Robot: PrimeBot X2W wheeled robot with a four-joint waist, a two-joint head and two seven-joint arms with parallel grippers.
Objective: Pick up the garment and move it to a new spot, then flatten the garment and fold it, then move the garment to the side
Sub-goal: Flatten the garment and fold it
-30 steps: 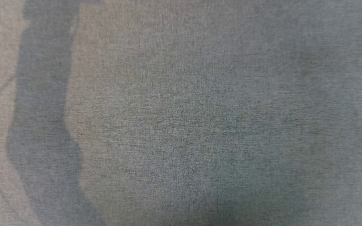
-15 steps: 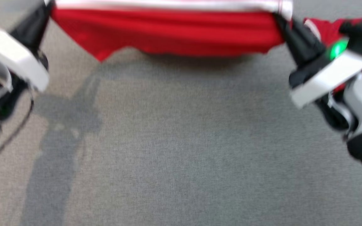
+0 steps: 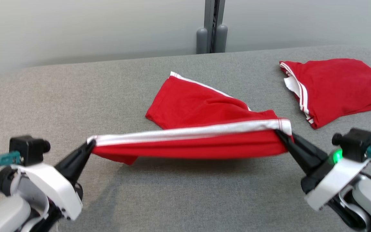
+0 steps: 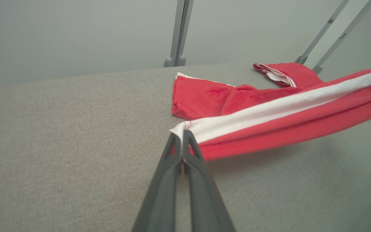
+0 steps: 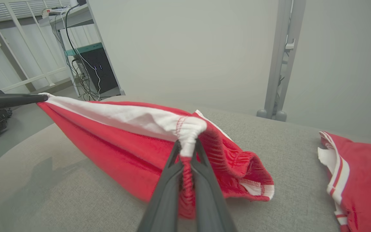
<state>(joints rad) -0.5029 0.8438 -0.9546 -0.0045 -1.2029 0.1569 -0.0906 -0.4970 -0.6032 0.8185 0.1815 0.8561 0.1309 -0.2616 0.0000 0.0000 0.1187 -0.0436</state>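
Two claws share the load. Our left gripper (image 3: 90, 145) is clamped tight on one end of the white band (image 3: 188, 132), and our right gripper (image 3: 281, 132) is clamped tight on the other. The red garment (image 3: 188, 148) hangs stretched from tip to tip, just above the grey table (image 3: 172, 199). Beyond the band, the rest of the cloth trails away from both claws and lies rumpled on the surface. We judge that drag to be the risk: if we pull harder apart, the small bite at either corner could slip, and if we lift unevenly, the trailing part may twist. Farther past the right claw lies a folded red piece (image 3: 337, 87), which a sweeping hem could catch and disturb
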